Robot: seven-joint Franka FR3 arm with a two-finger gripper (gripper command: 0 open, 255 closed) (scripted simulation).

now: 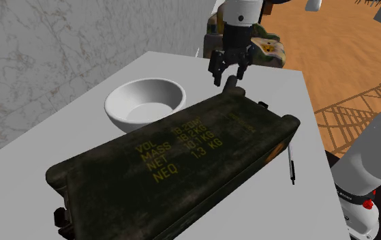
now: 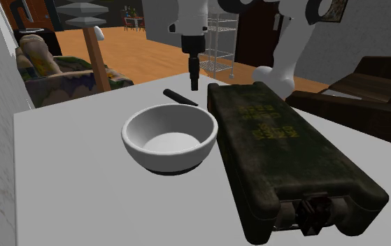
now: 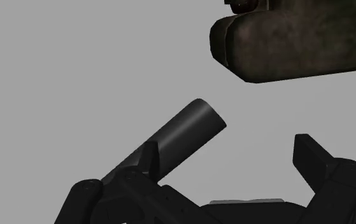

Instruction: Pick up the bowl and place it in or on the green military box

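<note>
The jaws could grab the wrong thing, because they hang over a dark stick (image 3: 183,137) and not over the bowl (image 1: 144,102). They might also knock that stick away. The bowl sits on the bench (image 1: 257,204), right beside the long side of the box (image 1: 182,157), so close that I cannot tell if they touch. One jaw going down on that side could bump the box. The bowl looks smooth and thick at the edge, so it may slip out. The box is shut, so the bowl has to go on top, where it could slide off. The arm (image 1: 240,13) comes down from above at the far end of the bench and points straight down. The jaws are spread apart with nothing in them, low over the bench near the box's end.
</note>
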